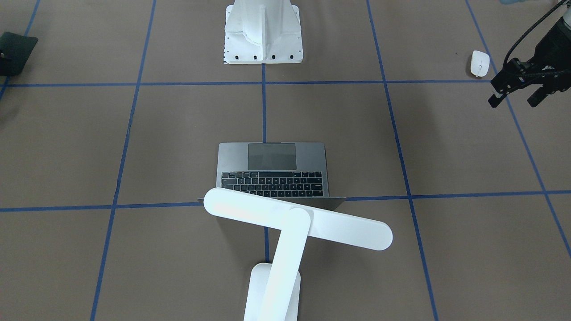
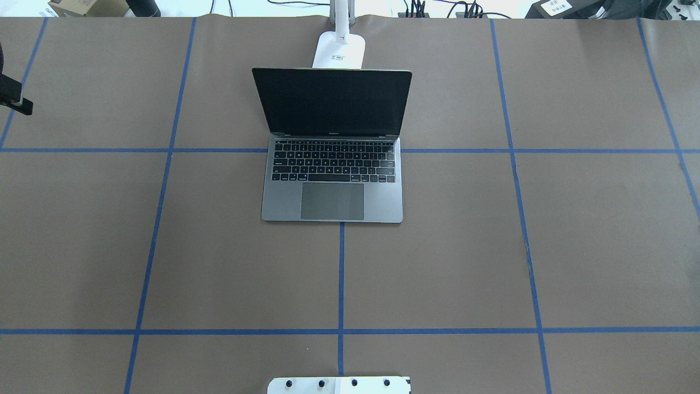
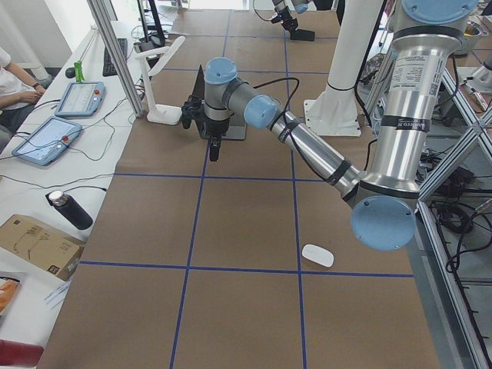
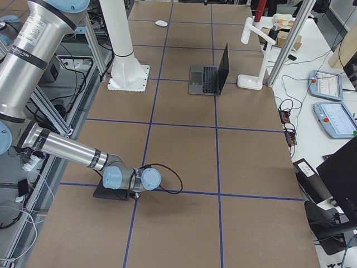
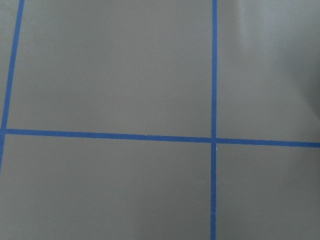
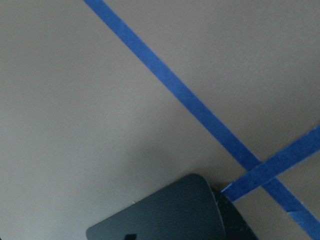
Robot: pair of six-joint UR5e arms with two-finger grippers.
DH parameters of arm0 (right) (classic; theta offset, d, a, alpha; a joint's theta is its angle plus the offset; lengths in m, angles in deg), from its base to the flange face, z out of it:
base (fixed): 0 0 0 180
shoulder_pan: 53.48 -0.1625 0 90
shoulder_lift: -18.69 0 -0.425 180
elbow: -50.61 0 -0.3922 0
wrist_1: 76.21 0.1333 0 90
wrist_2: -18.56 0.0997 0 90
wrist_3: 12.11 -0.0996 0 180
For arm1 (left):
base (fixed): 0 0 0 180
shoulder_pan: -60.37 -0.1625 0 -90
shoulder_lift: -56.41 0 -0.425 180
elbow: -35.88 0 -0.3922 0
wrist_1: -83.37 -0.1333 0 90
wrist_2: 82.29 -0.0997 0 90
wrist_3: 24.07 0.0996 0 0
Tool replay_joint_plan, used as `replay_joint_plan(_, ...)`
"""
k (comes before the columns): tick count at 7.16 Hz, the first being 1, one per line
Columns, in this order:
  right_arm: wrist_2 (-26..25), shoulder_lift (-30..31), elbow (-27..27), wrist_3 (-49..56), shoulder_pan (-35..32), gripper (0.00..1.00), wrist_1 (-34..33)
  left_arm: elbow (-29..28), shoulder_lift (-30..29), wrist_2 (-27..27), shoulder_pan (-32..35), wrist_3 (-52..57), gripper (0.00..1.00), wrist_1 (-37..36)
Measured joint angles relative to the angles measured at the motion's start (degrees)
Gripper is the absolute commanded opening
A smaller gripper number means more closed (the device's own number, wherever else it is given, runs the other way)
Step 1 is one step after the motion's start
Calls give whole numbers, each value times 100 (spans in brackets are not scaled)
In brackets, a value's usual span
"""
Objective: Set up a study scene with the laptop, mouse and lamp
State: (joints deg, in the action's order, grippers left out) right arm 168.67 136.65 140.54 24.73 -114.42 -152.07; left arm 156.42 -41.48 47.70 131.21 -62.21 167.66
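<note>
The grey laptop (image 2: 332,202) stands open at the table's middle, its screen facing the robot. The white lamp (image 1: 296,218) stands behind it, with its bar head over the lid and its base (image 2: 339,50) on the table. The white mouse (image 1: 480,63) lies near the robot's left side and also shows in the exterior left view (image 3: 317,255). My left gripper (image 1: 514,99) is open and empty, hovering above the table just in front of the mouse. My right arm reaches low to the black mouse pad (image 4: 109,192). Its fingers hardly show, so I cannot tell their state.
The white robot pedestal (image 1: 263,33) stands at the table's robot side. The black mouse pad (image 1: 15,51) lies at the far right end, and one corner shows in the right wrist view (image 6: 165,215). Blue tape lines grid the brown table. Operators' tablets lie beyond the far edge.
</note>
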Motion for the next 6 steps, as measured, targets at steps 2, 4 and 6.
replay_joint_plan(2, 1, -25, 11, -31, 14, 0, 0, 24, 11, -2, 0, 0, 99, 0)
replay_joint_plan(4, 42, -67, 38, -58, 33, 0, 0, 43, 15, -10, 4, -2, 99, -6)
replay_joint_plan(6, 378, -127, 44, -76, 128, 0, -3, 50, 15, -16, 1, -8, 99, -8)
